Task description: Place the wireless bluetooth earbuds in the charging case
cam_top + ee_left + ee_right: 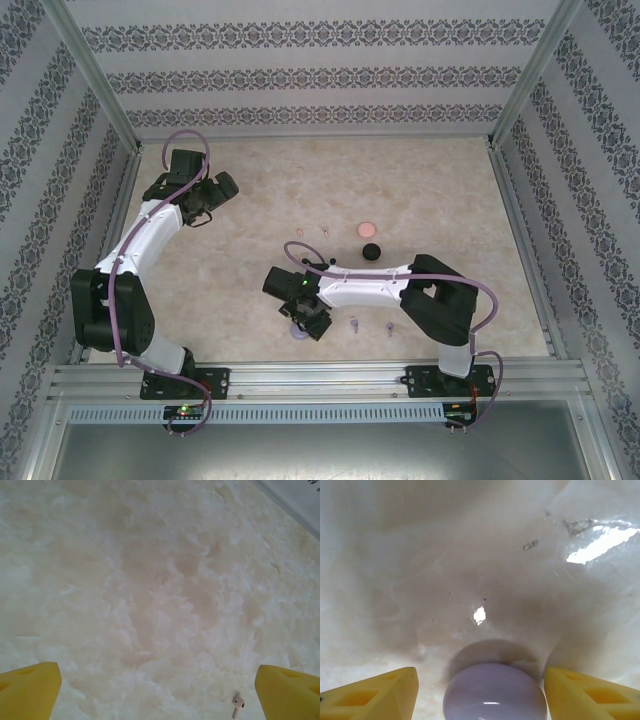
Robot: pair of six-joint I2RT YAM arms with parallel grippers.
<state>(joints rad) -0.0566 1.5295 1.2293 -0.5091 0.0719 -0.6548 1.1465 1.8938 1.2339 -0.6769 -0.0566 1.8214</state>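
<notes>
Lilac case (495, 694) within spread right pincer (480, 681)

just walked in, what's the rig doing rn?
The right gripper is down at the table, open, with the purple case between its fingers but not clamped. Two purple earbuds lie loose beside it. The left gripper hangs open over bare table farther back, with a pale earbud near one finger. The pink case and black case sit mid-table, untouched.
</notes>
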